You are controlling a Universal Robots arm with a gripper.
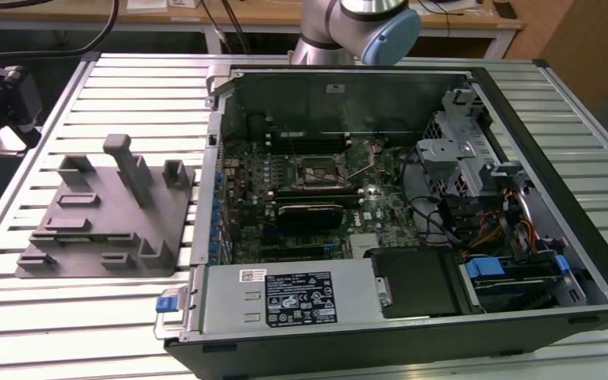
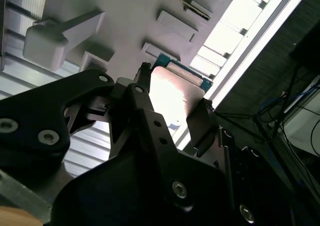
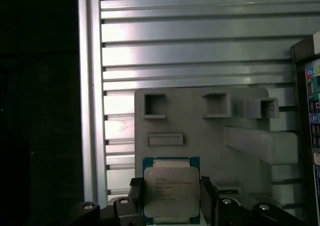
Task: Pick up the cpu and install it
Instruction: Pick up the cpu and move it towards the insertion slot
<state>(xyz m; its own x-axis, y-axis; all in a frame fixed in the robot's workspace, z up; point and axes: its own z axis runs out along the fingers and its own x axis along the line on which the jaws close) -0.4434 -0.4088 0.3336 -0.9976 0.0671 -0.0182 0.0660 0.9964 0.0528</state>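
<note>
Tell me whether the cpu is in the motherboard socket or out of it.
Out. In the first wrist view the cpu is clamped in the gripper over the grey fixture, outside the computer case.

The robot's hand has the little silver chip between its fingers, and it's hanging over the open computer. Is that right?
The place is wrong. The hand does have the cpu between its fingers, but it is over the grey fixture on the slatted table, as the first wrist view shows.
</note>
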